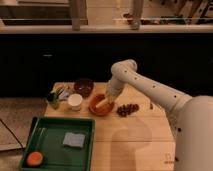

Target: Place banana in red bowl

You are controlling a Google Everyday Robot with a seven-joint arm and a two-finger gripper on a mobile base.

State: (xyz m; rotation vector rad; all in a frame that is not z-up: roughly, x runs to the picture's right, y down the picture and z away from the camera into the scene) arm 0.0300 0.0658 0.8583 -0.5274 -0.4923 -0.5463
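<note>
The gripper (pixel 106 100) is positioned low over the red bowl (pixel 96 109), at the end of the white arm (pixel 150 90) that reaches in from the right. Its tip is merged with the bowl's inside and with the yellow shape there, so it cannot be told whether it is wide, narrow or holding anything.

The banana (pixel 103 104) is seen only in part: a short yellow patch is visible inside the bowl, directly under the gripper. Its ends are covered or too blurred to be separated. The long axis appears to run from near-left to far-right, tilted up toward the gripper, but this is hard to confirm. Whether the banana rests on the bowl's floor or is lifted off it cannot be told.

The bowl stands on the wooden table (pixel 130 142), near its far middle. A dark cluster (pixel 128 108), possibly grapes, lies just right of the bowl. A white cup (pixel 75 101) stands just left of the bowl, and a maroon bowl (pixel 83 87) stands behind the cup. At the far-left corner a small green and pale heap (pixel 56 96) is seen; its contents cannot be made out.

A green tray (pixel 50 141) occupies the near left. A grey-blue pad (pixel 74 140) and an orange fruit (pixel 34 158) lie in it. The tray's near edge is just inside the frame.
</note>
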